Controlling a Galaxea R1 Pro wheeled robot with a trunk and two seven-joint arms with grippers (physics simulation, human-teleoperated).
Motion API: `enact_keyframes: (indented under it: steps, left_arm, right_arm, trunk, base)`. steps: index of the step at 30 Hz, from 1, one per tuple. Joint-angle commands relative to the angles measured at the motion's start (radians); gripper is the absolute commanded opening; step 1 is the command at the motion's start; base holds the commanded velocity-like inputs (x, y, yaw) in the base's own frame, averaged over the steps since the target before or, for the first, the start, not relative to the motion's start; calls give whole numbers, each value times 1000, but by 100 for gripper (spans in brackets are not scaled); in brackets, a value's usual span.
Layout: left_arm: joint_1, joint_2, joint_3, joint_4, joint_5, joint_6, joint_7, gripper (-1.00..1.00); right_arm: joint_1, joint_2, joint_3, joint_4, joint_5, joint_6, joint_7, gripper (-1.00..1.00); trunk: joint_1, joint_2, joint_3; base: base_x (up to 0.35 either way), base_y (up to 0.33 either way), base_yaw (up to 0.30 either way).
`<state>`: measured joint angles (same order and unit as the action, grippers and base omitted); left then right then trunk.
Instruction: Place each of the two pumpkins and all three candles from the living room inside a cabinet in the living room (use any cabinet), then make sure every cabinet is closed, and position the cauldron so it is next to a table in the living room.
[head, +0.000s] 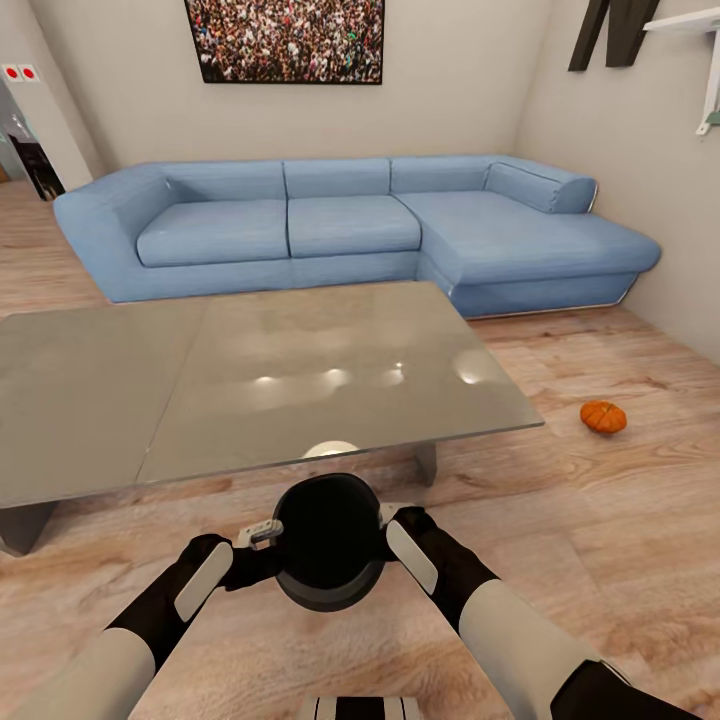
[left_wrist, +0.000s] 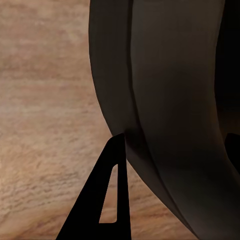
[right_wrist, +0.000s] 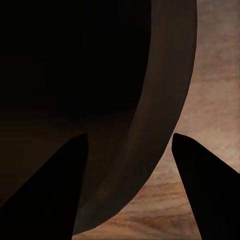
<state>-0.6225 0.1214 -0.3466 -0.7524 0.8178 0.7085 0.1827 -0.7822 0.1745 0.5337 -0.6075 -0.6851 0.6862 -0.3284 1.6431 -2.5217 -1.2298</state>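
The black cauldron (head: 328, 545) hangs between my two arms just in front of the table (head: 100, 400), close to its near edge and above the wood floor. My left gripper (head: 258, 535) is shut on the cauldron's left rim; in the left wrist view one finger (left_wrist: 107, 200) lies outside the wall (left_wrist: 170, 100). My right gripper (head: 392, 520) is shut on the right rim, and in the right wrist view the wall (right_wrist: 160, 125) passes between its fingers (right_wrist: 205, 190). One orange pumpkin (head: 603, 416) lies on the floor to the right of the table.
A blue corner sofa (head: 340, 225) stands behind the table against the back wall. A table leg (head: 427, 463) stands just beyond the cauldron, with a pale round shape (head: 330, 450) at the table's near edge. Open wood floor lies right of the table around the pumpkin.
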Motion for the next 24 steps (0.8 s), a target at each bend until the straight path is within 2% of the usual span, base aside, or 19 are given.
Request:
enact_keyframes:
  steps: [1,7,19,24]
  left_arm:
    - [0,5,6,-1,24,2,8,-100]
    - [0,5,6,-1,24,2,7,-100]
    - [0,4,6,-1,24,2,8,-100]
    - [0,4,6,-1,24,2,8,-100]
  right_arm:
    - [-2,0,9,-3,-38,-10,48,-100]
    - [-2,0,9,-3,-38,-10,48,-100]
    - [-2,0,9,-3,-38,-10,48,-100]
    - [-2,0,9,-3,-38,-10,48,-100]
  trunk:
    - [0,0,-1]
    - [0,0,-1]
    - [0,0,-1]
    - [1,-1,-12]
  base:
    - [5,0,0]
    - [93,0,0]
    - [4,0,0]
    - [0,0,0]
